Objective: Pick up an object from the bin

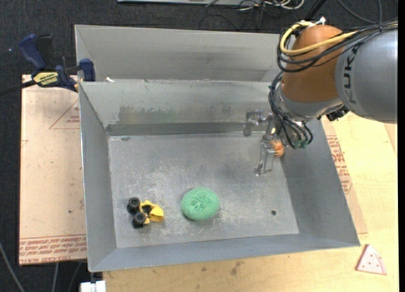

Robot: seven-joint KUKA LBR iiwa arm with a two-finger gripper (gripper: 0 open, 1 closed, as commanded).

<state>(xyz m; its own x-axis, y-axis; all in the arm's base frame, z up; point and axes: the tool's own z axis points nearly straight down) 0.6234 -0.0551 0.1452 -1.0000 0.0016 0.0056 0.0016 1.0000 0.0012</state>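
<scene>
Near front wall of the bin (pixel 95 177), left: small yellow toy vehicle (pixel 145 212) with black wheels, lying on the floor. Just right of it, close but apart: round green scrubber-like pad (pixel 200 203), flat on the floor. Farther back, right half: gripper (pixel 263 165) hangs low above bare floor, well apart from both items, something small and orange at its fingers. Claw apart or together: cannot tell. Orange wrist cover (pixel 313 63) above, at the back right corner.

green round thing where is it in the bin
In the camera view the green round pad lies on the bin floor near the front wall, close right of the yellow toy truck but apart from it, well down-left of the gripper.
</scene>
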